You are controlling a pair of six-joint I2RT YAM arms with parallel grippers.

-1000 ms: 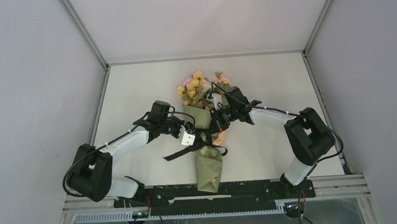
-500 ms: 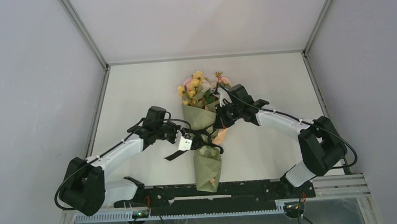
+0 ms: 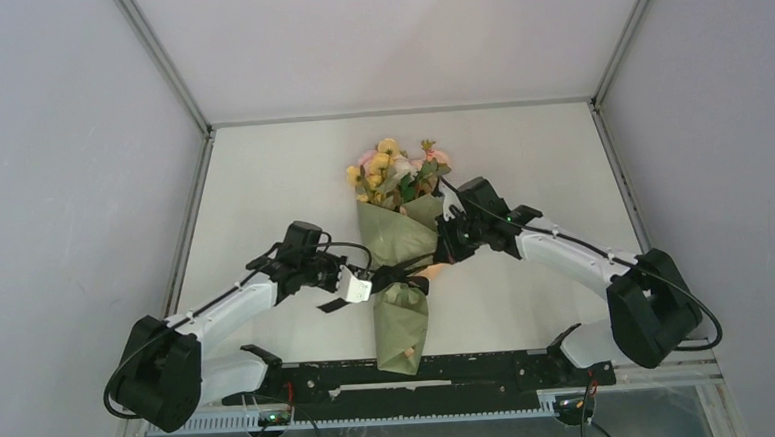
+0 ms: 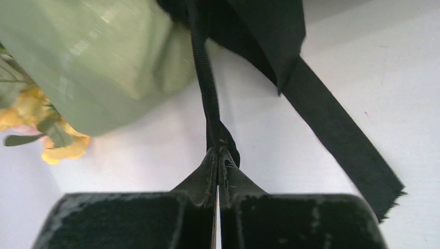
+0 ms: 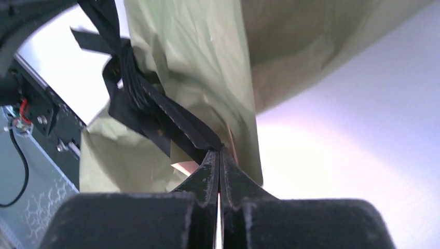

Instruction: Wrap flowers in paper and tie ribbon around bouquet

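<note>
**Left gripper** point(image 4: 218, 153): jaws pinched fully together on a taut strand of the long flat black ribbon point(image 4: 207, 88). A second earlier they had already been shut.

**Right gripper** point(image 5: 219, 150): clamped tight on the opposite strand, as before.

**Change:** both grippers had drawn apart, one left and one right, cinching the ribbon at the waist of the olive-green paper-cone bouquet point(image 3: 397, 240), which lay mid-table.

**Judgement:** wrapping looked done, and the tie was at the tightening stage.

**Position:** the yellow, pink and cream flowers point(image 3: 393, 170) pointed far. The cone's narrow end lay close to the near edge of the white table point(image 3: 261, 175).

**Room:** open surface lay left, right and far of the bouquet for pulling outward, with little on the near side.
</note>
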